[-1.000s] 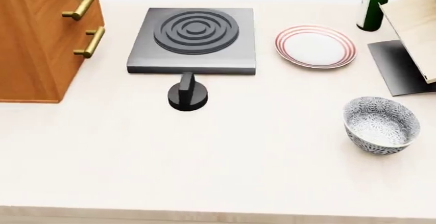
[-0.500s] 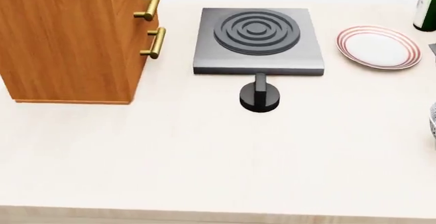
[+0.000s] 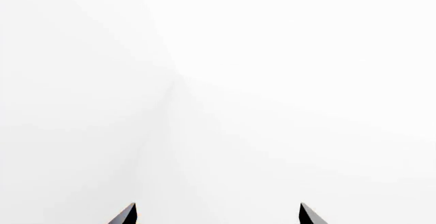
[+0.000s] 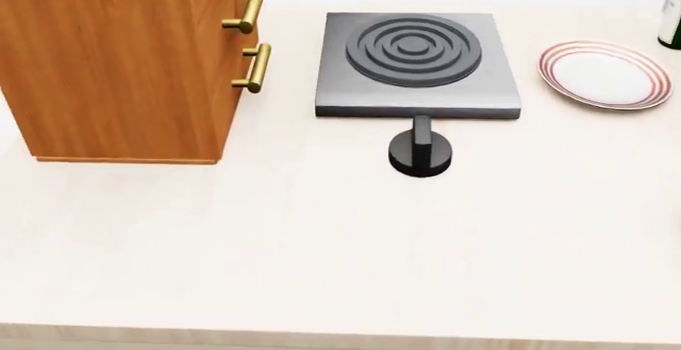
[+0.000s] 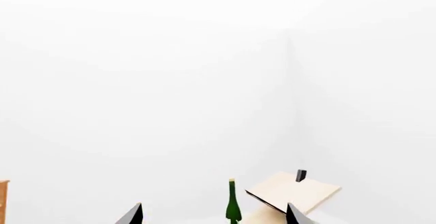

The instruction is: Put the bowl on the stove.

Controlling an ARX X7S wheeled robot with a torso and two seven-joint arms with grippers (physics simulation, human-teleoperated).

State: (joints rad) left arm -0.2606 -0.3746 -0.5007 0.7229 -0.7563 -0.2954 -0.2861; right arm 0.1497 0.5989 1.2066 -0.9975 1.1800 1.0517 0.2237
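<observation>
From my head camera I see the stove [image 4: 422, 64] toward the back of the pale counter [image 4: 319, 254], with a black knob [image 4: 420, 152] just in front of it, a wooden cabinet [image 4: 123, 63] to its left and a red-ringed plate [image 4: 604, 75] to its right; the bowl is nowhere in any view. My left gripper [image 3: 216, 215] points at blank white with its two dark fingertips spread apart, so it is open and empty. My right gripper [image 5: 214, 215] is likewise open and empty, with a green bottle [image 5: 234, 203] and a tilted light board [image 5: 293, 193] far off between its fingertips.
</observation>
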